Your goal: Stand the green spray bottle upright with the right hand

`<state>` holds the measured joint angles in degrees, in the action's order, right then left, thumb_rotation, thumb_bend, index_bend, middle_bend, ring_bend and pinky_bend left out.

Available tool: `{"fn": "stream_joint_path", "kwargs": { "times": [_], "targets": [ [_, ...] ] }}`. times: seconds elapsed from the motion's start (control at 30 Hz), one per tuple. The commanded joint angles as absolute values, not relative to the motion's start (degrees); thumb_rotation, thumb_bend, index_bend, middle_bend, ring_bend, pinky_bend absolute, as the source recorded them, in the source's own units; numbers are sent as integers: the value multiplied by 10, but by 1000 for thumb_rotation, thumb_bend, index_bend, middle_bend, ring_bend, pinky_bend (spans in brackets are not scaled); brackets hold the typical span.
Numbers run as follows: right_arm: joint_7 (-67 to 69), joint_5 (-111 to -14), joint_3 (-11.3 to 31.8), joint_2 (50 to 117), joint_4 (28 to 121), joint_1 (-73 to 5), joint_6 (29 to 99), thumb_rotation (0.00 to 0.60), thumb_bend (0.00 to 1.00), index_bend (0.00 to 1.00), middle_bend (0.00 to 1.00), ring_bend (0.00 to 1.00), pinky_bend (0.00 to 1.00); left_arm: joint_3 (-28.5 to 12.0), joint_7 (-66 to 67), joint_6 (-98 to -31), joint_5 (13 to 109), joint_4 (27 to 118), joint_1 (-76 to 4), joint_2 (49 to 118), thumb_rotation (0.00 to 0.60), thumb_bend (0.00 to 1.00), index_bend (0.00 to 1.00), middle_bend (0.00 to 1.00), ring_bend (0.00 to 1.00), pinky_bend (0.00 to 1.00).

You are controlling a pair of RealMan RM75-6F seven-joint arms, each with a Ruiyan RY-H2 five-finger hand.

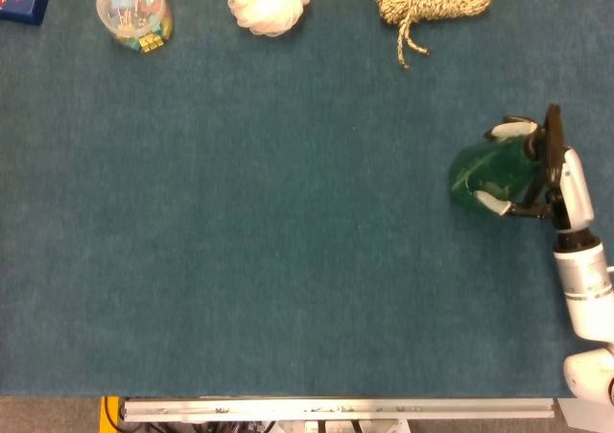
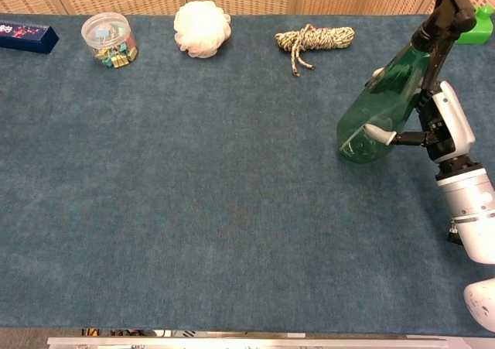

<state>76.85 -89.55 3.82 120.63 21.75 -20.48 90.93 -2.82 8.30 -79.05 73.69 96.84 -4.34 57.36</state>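
The green spray bottle [image 2: 383, 105] [image 1: 491, 171] with its black nozzle is at the right of the blue table. It leans, base down-left near the cloth and nozzle up-right. My right hand [image 2: 433, 124] [image 1: 547, 179] grips it from the right side, with white fingertips [image 2: 377, 135] wrapped around its body. Whether the base touches the table I cannot tell. The left hand shows in neither view.
Along the far edge lie a coiled rope [image 2: 313, 38], a white bath pouf [image 2: 202, 28], a clear tub of clips [image 2: 107, 39] and a dark blue box [image 2: 27, 35]. A green block [image 2: 472, 25] sits at the far right corner, behind the nozzle.
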Motion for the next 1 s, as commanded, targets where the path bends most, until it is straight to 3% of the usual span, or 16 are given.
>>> {"fn": "stream_joint_path", "kwargs": {
  "times": [0.03, 0.6, 1.0],
  "targets": [
    [774, -893, 39, 1208, 212, -204, 907, 600, 105, 403, 496, 383, 209, -28, 83, -790, 737, 969, -43, 574, 600, 0, 266, 79, 6, 0],
    [811, -887, 40, 1219, 170, -197, 895, 600, 31, 396, 426, 328, 211, -28, 85, -789, 735, 969, -43, 573, 600, 0, 266, 79, 6, 0],
    [814, -887, 35, 1219, 149, -195, 880, 600, 0, 275, 345, 254, 214, -28, 88, -788, 734, 970, -44, 573, 600, 0, 266, 79, 7, 0]
  ]
}}
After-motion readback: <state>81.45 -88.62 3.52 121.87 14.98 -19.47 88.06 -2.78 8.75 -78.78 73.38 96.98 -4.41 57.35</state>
